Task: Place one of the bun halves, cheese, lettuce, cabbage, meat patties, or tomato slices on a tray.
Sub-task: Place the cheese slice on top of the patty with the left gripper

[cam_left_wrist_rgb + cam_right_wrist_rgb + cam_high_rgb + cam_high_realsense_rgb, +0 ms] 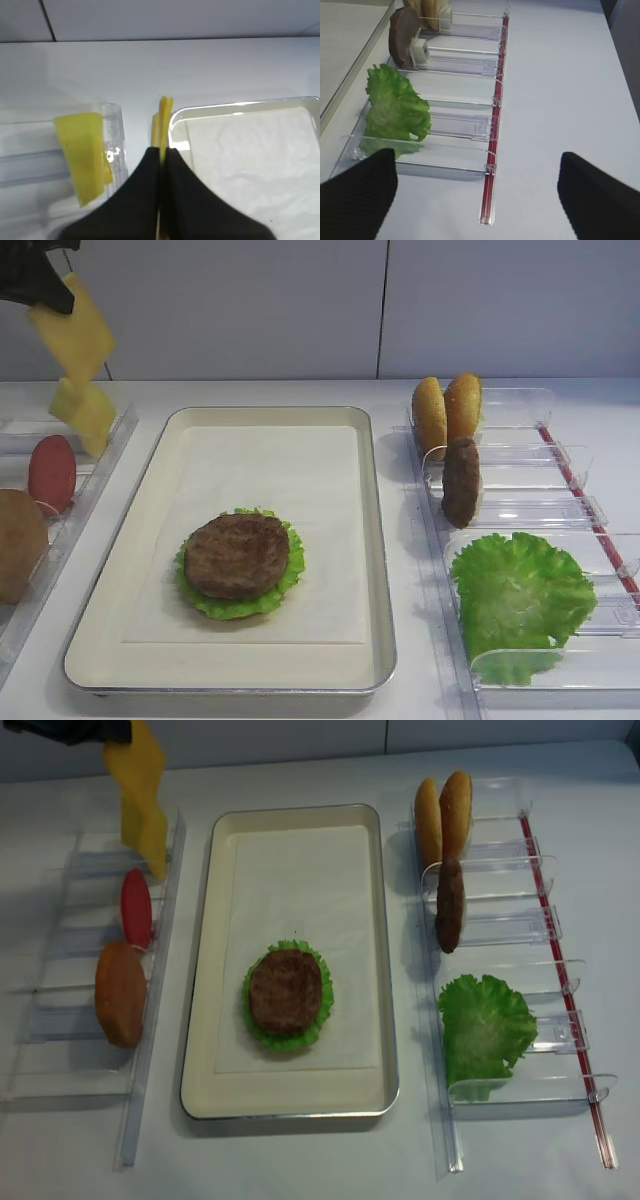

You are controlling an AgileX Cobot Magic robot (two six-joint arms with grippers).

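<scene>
My left gripper (50, 302) is shut on an orange-yellow cheese slice (75, 335), which hangs in the air above the left bins, left of the tray (370, 540). In the left wrist view the cheese (164, 112) shows edge-on between the closed fingertips (152, 160), near the tray's corner (240, 106). On the tray's paper lies a meat patty (237, 555) on lettuce (285, 585). My right gripper (477, 195) is open and empty over the table at the near end of the right bins. No cabbage is in view.
A paler yellow slice (85, 415), a tomato slice (52, 472) and a bun half (18, 545) stand in the left clear bins. The right bins hold two bun halves (447, 410), a patty (461, 480) and lettuce (520, 595).
</scene>
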